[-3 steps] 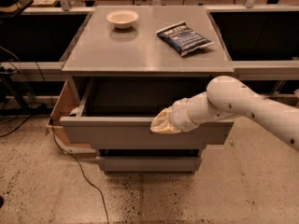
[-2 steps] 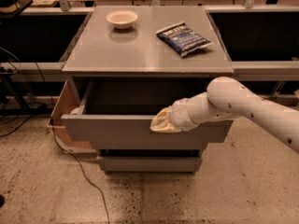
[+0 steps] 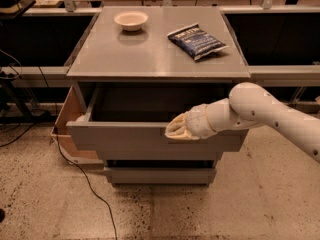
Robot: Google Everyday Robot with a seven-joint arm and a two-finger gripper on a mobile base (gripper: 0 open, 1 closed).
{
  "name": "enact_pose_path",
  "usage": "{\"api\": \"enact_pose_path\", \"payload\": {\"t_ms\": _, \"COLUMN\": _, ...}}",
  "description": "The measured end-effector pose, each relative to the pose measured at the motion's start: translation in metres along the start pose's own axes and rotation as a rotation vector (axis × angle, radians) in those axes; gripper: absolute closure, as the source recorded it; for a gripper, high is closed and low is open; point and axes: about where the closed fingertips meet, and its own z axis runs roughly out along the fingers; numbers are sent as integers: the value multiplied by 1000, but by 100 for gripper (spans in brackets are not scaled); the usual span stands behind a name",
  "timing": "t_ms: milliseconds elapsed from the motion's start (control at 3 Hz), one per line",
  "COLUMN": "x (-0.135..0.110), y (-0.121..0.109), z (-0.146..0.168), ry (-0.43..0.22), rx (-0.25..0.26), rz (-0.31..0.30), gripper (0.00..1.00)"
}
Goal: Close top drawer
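The top drawer [image 3: 125, 140] is a wide grey drawer with a flat handleless front, pulled out from the grey cabinet [image 3: 158, 59]. Its dark interior shows behind the front panel. My gripper [image 3: 176, 129] reaches in from the right on a white arm and rests against the top edge of the drawer front, slightly right of its middle.
A white bowl [image 3: 131, 20] and a dark blue snack bag [image 3: 197, 40] lie on the cabinet top. A shorter grey drawer front [image 3: 160, 175] sticks out below. A cardboard box [image 3: 67, 129] and a black cable [image 3: 80, 179] lie at the cabinet's left on the speckled floor.
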Motion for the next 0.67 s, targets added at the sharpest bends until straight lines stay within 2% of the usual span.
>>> {"api": "enact_pose_path", "payload": {"t_ms": 333, "x": 7, "y": -10, "z": -16, "ry": -43, "rx": 61, "rz": -52, "gripper": 100}}
{"api": "enact_pose_path", "payload": {"t_ms": 667, "x": 15, "y": -16, "z": -32, "ry": -88, "rx": 101, "rz": -89, "gripper": 100}}
